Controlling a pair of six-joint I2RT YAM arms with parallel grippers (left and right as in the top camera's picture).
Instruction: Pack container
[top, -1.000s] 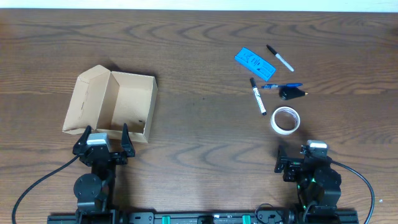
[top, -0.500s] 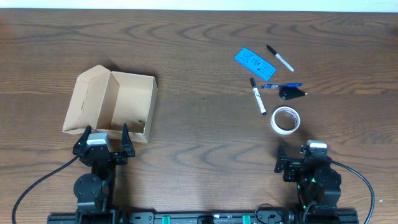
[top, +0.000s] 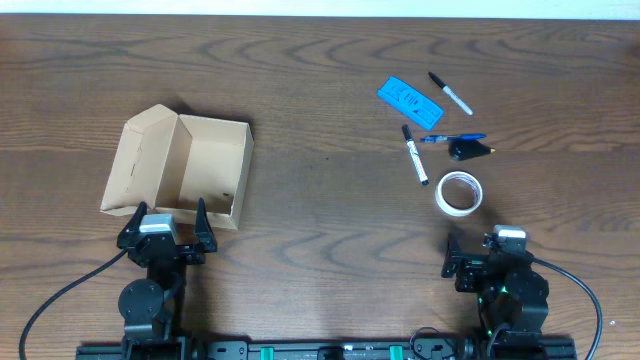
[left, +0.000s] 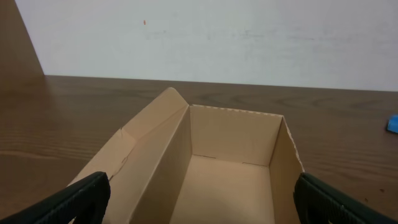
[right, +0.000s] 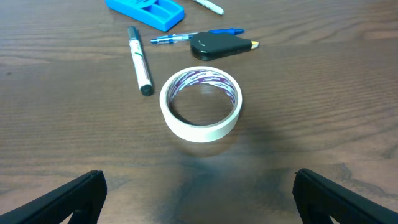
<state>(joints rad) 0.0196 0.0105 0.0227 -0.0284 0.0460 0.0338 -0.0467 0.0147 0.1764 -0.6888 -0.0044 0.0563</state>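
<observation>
Overhead shows our left gripper (top: 165, 220) and right gripper (top: 483, 252) both spread wide and empty; we fear the tape roll (top: 459, 192) skids away if pinched off-centre.

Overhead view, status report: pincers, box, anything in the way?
Left pincer open, right pincer open, both empty. Tan cardboard box lid open, nothing inside. White tape roll unpacked, before right pincer. Nothing blocking box.

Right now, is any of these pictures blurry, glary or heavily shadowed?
Overhead: evenly lit, sharp, no glare on the table. Left wrist: cardboard box crisp, left claw fingertips dark and soft at the bottom corners. Right wrist: tape roll sharp, faint shadow on its near side; right claw fingertips likewise soft.
</observation>
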